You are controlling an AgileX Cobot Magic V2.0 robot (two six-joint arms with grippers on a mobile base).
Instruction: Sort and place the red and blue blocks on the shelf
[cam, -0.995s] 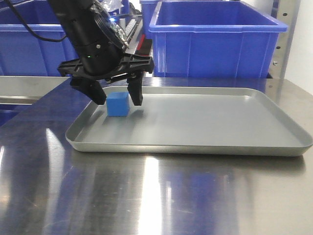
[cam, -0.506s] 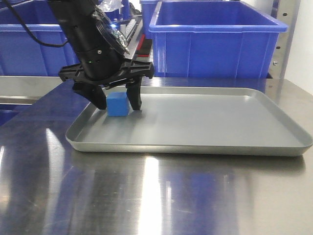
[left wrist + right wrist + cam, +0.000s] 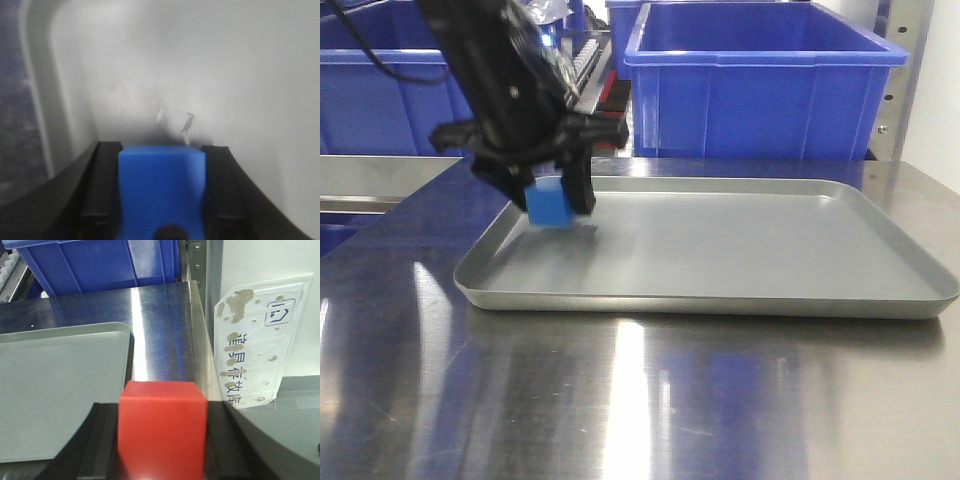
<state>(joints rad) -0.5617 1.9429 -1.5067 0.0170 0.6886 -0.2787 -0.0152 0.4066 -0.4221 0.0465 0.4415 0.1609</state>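
Since a second ago the left tool (image 3: 552, 207) has closed on the matte blue cube (image 3: 162, 185) and lifted it just off the shallow grey metal tray (image 3: 720, 300), near its 10 o'clock corner. The right tool (image 3: 161, 440) clamps the matte red cube (image 3: 162, 415), faces square to its black fingers (image 3: 102, 440), above the shiny steel table (image 3: 160, 315).

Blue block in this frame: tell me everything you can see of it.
The blue block is a small plain cube, matte bright blue, no markings visible. It is clamped between the black fingers of the left gripper, which press two opposite sides. In the front view it looks slightly tilted and seems just clear of the floor of the grey metal tray, near the tray's left end. Nothing else appears to touch it.
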